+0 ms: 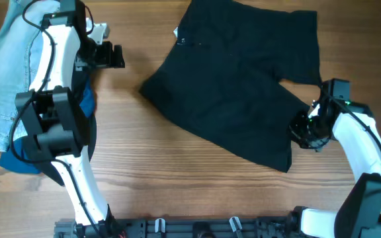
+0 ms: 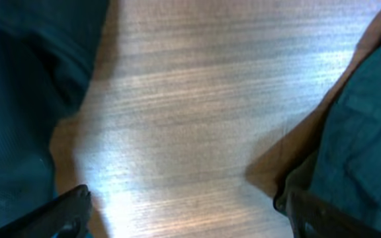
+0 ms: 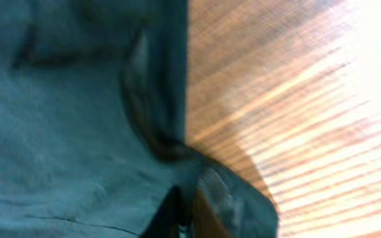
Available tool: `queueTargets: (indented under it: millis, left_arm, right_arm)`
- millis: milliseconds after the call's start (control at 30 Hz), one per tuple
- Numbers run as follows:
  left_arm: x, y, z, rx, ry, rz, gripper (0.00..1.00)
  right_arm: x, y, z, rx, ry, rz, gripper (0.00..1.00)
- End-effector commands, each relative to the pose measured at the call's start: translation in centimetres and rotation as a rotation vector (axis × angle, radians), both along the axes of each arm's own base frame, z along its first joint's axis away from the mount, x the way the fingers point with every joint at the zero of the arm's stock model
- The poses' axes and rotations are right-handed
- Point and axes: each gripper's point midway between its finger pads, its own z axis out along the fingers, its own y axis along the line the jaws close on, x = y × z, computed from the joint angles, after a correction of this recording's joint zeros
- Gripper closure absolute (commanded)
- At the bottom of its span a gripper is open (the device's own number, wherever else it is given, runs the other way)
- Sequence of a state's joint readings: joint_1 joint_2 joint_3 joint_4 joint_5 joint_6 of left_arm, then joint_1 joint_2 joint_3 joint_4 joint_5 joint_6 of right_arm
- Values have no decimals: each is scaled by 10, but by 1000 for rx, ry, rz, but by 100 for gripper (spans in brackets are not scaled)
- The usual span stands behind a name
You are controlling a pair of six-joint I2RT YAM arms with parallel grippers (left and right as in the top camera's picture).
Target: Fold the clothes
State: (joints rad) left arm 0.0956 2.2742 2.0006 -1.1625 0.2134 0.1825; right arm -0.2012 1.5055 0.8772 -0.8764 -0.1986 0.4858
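- Left fingers (image 1: pixel 114 57): spread wide above the bare wooden surface (image 1: pixel 177 172), holding nothing.
- Right fingers (image 1: pixel 306 132): at a leg hem of the black shorts (image 1: pixel 237 79); the wrist view is blurred, so the grip cannot be told.
- The black shorts: spread flat between the two pairs of fingers, apart from the left pair.
- Pale jeans (image 1: pixel 2 79): to the left of the left fingers.
- Blue cloth (image 1: pixel 18 162): beside the jeans, under the left arm (image 1: pixel 65 119).

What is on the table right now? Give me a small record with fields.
Table: wooden
Centre: black shorts, spread out
Left edge: jeans, with a blue cloth beside them
Left gripper: open, over bare wood, empty
Right gripper: at the right leg hem of the shorts; grip unclear
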Motion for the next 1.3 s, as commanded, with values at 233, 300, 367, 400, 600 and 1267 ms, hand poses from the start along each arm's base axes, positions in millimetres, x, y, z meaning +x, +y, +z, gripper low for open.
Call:
queueTargets:
  millis: [233,300,367,400,600,1267]
  left_arm:
    - [-68,-26,-6,-28,261,-184,14]
    - [-72,-29,-5,-46,274,-192,13]
    - [-65,-32,-5,-66,239,-195,12]
    - [-58,-35,-5,-82,209,-195,11]
    - [-42,-47,-15,-118,134,-209,9]
    - [-53,-84,-85,-129,93,-286,10]
  right_arm:
    - [-39,21,27,100,40,82,12]
    - [-48,23,36,99,40,82,4]
    - [-54,24,42,96,28,81,0]
    - [-58,26,43,99,21,78,1]
    - [-72,45,20,195,39,49,3]
    - [-60,27,-10,37,-22,59,26]
